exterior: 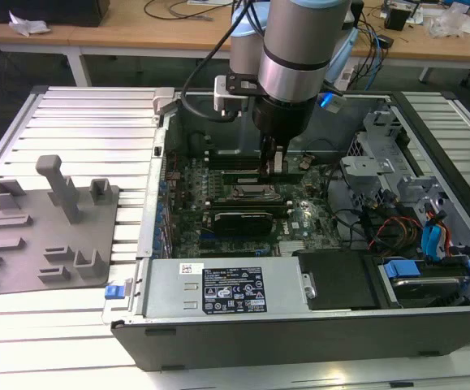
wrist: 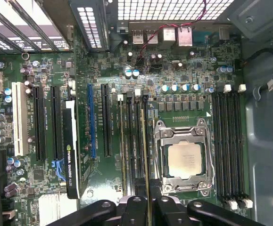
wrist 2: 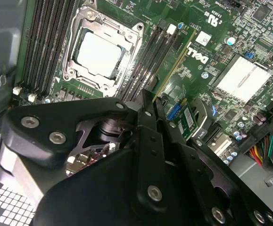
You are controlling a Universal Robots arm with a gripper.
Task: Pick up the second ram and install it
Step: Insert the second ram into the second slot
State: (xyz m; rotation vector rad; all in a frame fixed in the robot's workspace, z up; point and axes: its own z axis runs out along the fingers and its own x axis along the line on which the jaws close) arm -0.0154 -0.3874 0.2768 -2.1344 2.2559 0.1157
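First wrist view: pincer (wrist: 147, 207) clamped on second ram (wrist: 146, 141), between memory slots (wrist: 132, 141) and processor socket (wrist: 183, 157).

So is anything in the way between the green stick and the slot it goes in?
Nothing visible is in the way. The gripper holds the second ram in its jaws, lined up along the black memory slots beside the processor socket. No cable or other part shows between them.
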